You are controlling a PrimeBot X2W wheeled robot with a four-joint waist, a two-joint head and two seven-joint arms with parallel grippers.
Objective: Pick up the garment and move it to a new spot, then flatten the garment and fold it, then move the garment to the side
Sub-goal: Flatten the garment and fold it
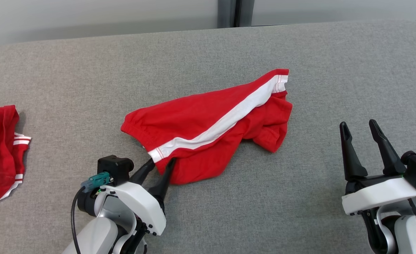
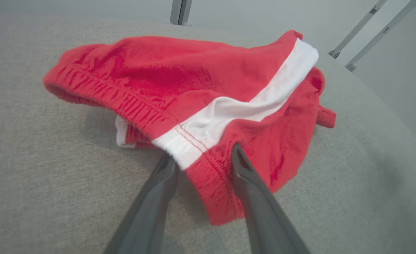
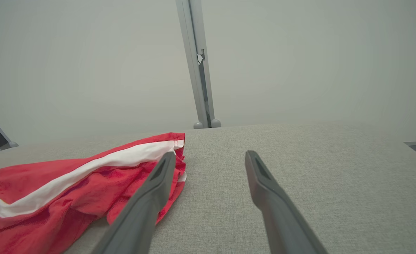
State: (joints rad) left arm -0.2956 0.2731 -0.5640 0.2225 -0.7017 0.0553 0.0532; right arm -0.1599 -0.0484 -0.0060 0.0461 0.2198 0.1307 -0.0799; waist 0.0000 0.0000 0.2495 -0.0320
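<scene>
Step in hand: the first pick-up, by my reading; the garment (image 1: 208,116) lies crumpled and unlifted on the grey desk (image 1: 299,197).
Garment: red shorts with a white side stripe, spreading forward and rightward from the left tool (image 1: 163,161).
Left tool: fingers spread, astride the waistband corner where the white stripe ends. Cloth sits between them, apparently unpinched; whether the tips touch it is hard to tell.
Right tool (image 1: 358,123): spread wide and empty over bare desk, with the garment's leg hem well off to its left.
Next move: probably pressing the left fingers together on that corner, deep enough to catch both layers, before lifting.
Other cloth (image 1: 0,151): a second red-and-white piece, far to the left tool's left.
</scene>
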